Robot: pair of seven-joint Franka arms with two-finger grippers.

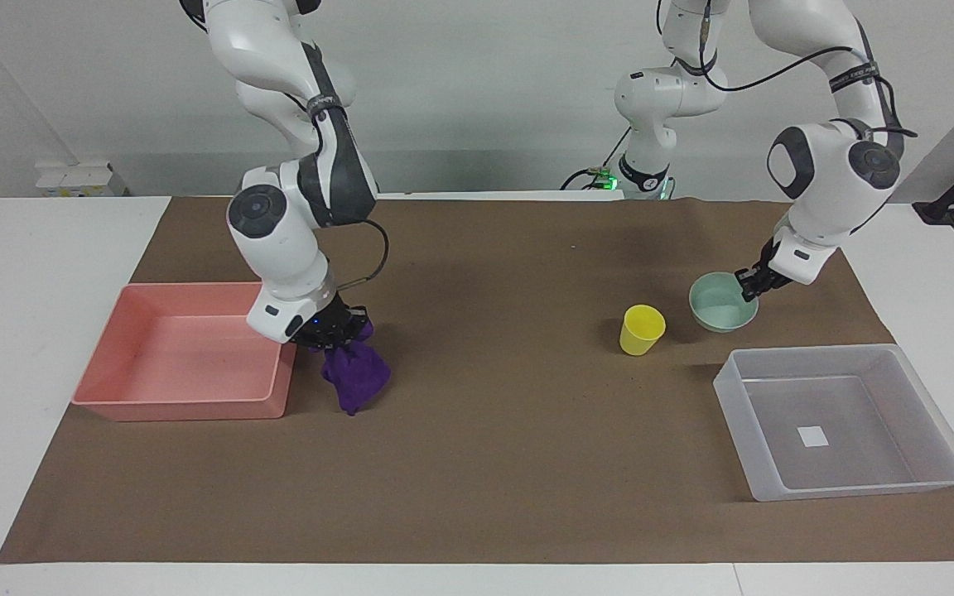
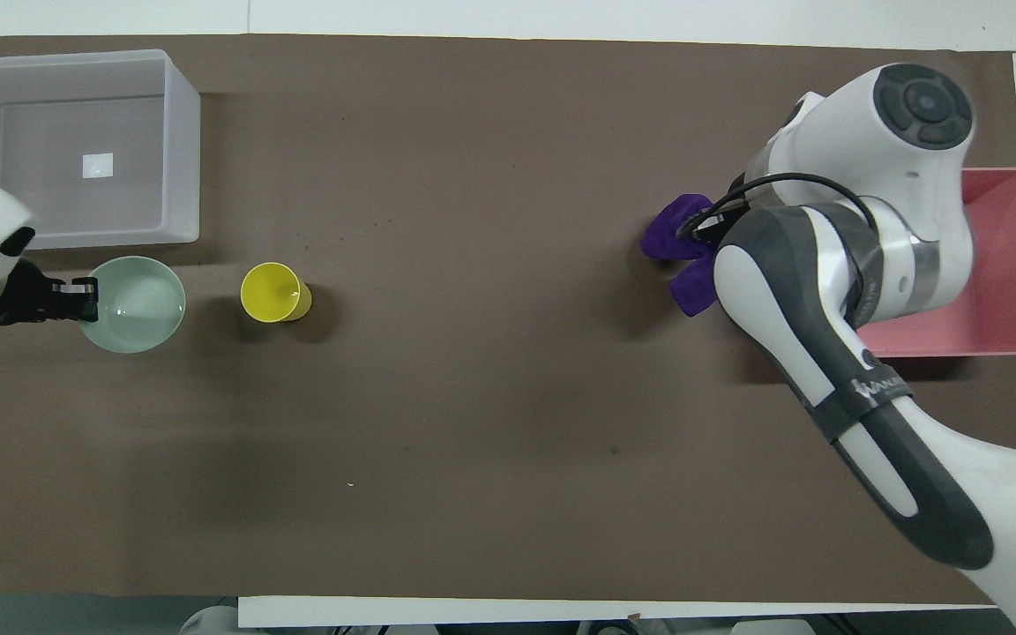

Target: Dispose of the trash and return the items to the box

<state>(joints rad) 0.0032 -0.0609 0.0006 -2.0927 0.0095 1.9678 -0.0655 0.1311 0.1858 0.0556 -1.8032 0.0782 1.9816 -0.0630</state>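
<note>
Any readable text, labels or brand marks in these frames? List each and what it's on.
"WANLI...": on the grey band around the right arm's forearm, overhead view; only partly readable.
Band on the left arm: lettering too small to read.
White square mark on the translucent bin's bottom: blank, no text.
Nothing else carries text.

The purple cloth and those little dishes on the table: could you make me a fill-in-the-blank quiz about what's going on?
1. The right claw grips the soft purple cloth rag, which hangs beside the ____ rectangular plastic bin.
2. The left claw pinches the rim of the shallow pale mint-green ____.
3. The small yellow plastic cup stands ____ on the brown mat.
4. The translucent whitish-grey rectangular bin holds ____ items.

Missing words: pink; bowl; upright; no
</note>
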